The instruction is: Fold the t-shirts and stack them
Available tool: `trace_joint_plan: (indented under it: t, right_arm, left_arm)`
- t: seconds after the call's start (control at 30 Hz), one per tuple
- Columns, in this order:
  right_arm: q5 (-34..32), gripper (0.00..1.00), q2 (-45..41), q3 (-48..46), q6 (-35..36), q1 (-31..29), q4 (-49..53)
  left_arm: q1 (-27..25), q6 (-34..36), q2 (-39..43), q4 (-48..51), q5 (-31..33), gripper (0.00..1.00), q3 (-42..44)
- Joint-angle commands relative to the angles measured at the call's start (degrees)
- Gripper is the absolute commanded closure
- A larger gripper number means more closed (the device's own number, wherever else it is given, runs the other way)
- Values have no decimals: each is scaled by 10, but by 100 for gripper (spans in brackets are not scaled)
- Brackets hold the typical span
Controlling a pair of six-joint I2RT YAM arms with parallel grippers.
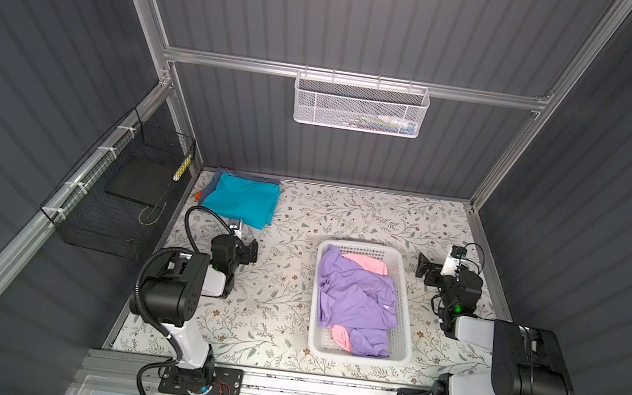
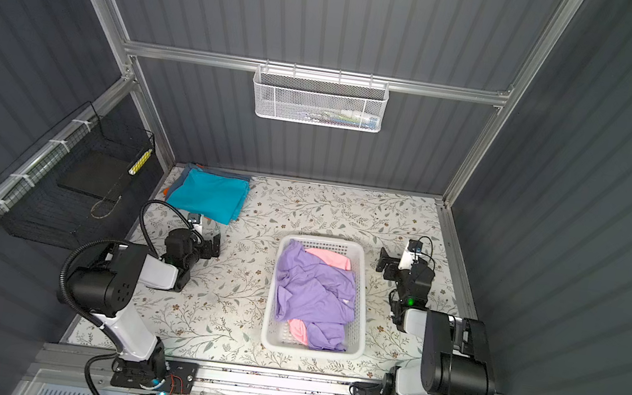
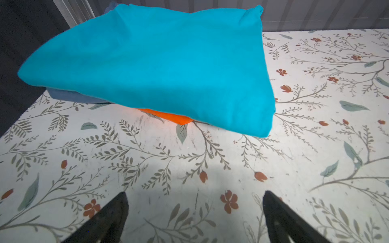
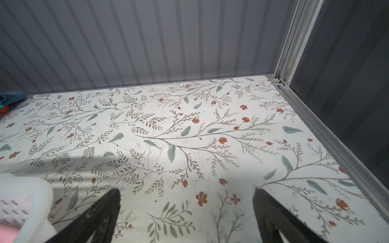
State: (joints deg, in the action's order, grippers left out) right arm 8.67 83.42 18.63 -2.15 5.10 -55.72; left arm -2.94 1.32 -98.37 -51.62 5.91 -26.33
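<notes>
left gripper (image 3: 195, 193) spread wide, right gripper (image 4: 187, 190) likewise

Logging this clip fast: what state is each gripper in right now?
Left gripper: open, holding nothing, near the folded teal cotton t-shirt.
Right gripper: open, holding nothing, beside the white perforated plastic basket.

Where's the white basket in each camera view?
Top view: basket on the table, right of centre, between the arms.
Top view: same spot, nearer the middle of the picture.
Left wrist: not in it.
Right wrist: only a blurred rim corner at the lower-left edge.
Shared landmark: the floral tabletop, which shows in all four.
</notes>
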Motion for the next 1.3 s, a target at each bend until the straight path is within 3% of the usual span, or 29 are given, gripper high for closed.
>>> trace_joint_plan:
  t: [0.0,0.2,0.33,0.87,0.93,1.0,1.07,1.13,1.2,1.27]
  right_arm:
    - [3,1,2,-3,0,2,-8]
    - [2,1,2,-2,0,2,-7]
    - [-48,1,1,1,-20,3,0]
    - [-50,1,0,-1,-18,2,-3]
    - [-50,1,-29,0,-12,-6,13]
    - [-114,1,-94,25,5,-35,116]
    - [-181,1,-140,63,-15,-55,209]
    - [-212,1,-181,103,-73,-60,308]
    - [-218,1,-218,153,-124,-64,424]
    - [-244,1,-238,181,-137,-82,485]
  left_arm:
    - [1,1,0,0,-6,0,-11]
    - [1,2,-1,0,-6,0,-11]
    - [1,1,-1,0,-6,0,-11]
    - [1,1,1,-4,0,0,-10]
    - [1,-3,35,21,17,0,-11]
    - [-1,-14,106,109,49,0,-26]
    - [-1,-79,172,208,109,0,-59]
    - [-1,-164,216,356,165,0,-127]
    - [-1,-278,227,566,219,0,-231]
    - [-1,-325,216,719,222,0,-321]
